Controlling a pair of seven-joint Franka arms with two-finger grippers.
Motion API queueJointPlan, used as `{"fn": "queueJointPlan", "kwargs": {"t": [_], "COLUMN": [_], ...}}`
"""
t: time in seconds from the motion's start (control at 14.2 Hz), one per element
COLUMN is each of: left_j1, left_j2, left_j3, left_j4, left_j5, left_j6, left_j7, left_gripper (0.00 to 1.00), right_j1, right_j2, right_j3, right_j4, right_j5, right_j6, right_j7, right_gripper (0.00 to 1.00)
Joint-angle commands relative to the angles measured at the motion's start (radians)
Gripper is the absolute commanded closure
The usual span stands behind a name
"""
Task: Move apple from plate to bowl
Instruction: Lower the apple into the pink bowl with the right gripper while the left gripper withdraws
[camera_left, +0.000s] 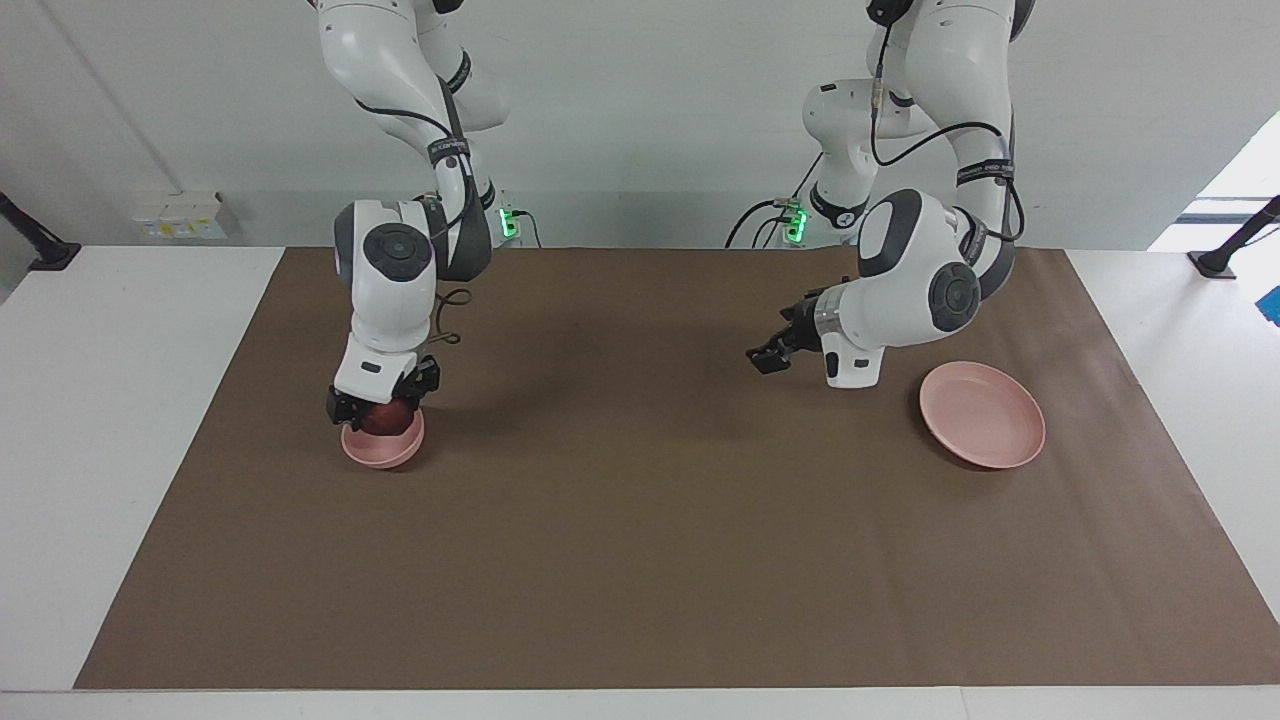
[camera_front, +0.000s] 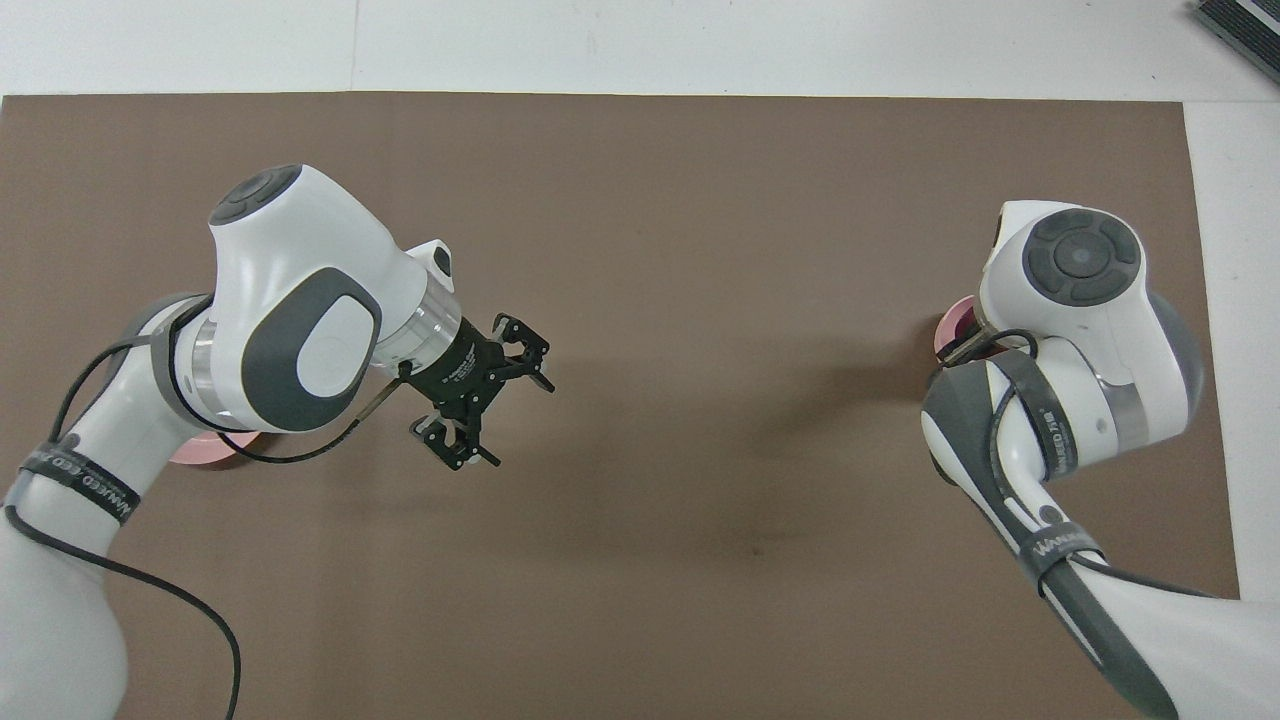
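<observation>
In the facing view, at the left of the frame you see the right gripper (camera_left: 379, 412) pointing straight down over the bowl (camera_left: 383, 449), its fingers clamped on the apple (camera_left: 380, 420). You cannot tell whether the apple touches the bowl's floor. The bowl rests on the brown mat (camera_left: 640, 560). At the right of the frame the plate (camera_left: 983, 414) lies bare on the mat. The left gripper (camera_left: 772, 353) hangs over the mat beside the plate, right of centre, with its jaws spread wide and nothing between them.

In the overhead view, the left gripper (camera_front: 497, 404) shows left of centre with its fingers apart. The left arm covers most of the plate (camera_front: 205, 449), a pink sliver at the left edge. At the right, the right arm hides its gripper and the apple; only an edge of the bowl (camera_front: 957, 322) peeks out.
</observation>
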Motion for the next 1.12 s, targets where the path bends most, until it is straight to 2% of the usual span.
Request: {"fn": "queueJointPlan", "kwargs": {"t": [0.0,0.14,0.28,0.42,0.49,0.56,0.63,0.77,0.84,1.05], "left_j1": [0.081,0.109,0.147,0.196,0.207,0.214,0.216,0.234,0.236,0.239], "left_j2": [-0.023,-0.012,-0.022,-0.039,-0.047,-0.047,-0.049,-0.099,-0.137,-0.287], "left_j3": [-0.006,-0.007,-0.006,-0.006,-0.006,-0.007,-0.007,-0.009,-0.007,-0.007], "left_j4": [0.031,0.09,0.081,0.08,0.069,0.066,0.066,0.068,0.063,-0.056], "left_j5": [0.041,0.127,0.164,0.167,0.191,0.246,0.282,0.285,0.284,0.268], "left_j6": [-0.131,-0.258,-0.289,-0.333,-0.329,-0.324,-0.323,-0.33,-0.34,-0.289], "left_j7": [0.225,0.378,0.511,0.573,0.576,0.579,0.579,0.599,0.616,0.611], "left_gripper": [0.0,0.0,0.0,0.0,0.0,0.0,0.0,0.0,0.0,0.0], "right_j1": [-0.026,-0.032,-0.042,-0.046,-0.058,-0.062,-0.062,-0.063,-0.062,-0.063], "right_j2": [0.009,0.016,0.016,0.027,0.027,0.027,0.027,0.027,0.027,0.027], "right_j3": [0.005,0.005,0.005,0.005,0.005,0.005,0.005,0.005,0.005,0.005], "right_j4": [-0.017,-0.028,-0.028,-0.034,-0.042,-0.048,-0.049,-0.054,-0.054,-0.054], "right_j5": [-0.021,-0.021,-0.021,-0.019,-0.019,-0.019,-0.018,-0.018,-0.018,-0.016], "right_j6": [0.049,0.063,0.063,0.072,0.094,0.1,0.1,0.1,0.1,0.1], "right_j7": [-0.03,-0.029,-0.029,-0.027,-0.03,-0.03,-0.029,-0.029,-0.027,-0.021], "right_gripper": [1.0,1.0,1.0,0.88,0.87,0.77,0.61,0.53,0.44,0.25]}}
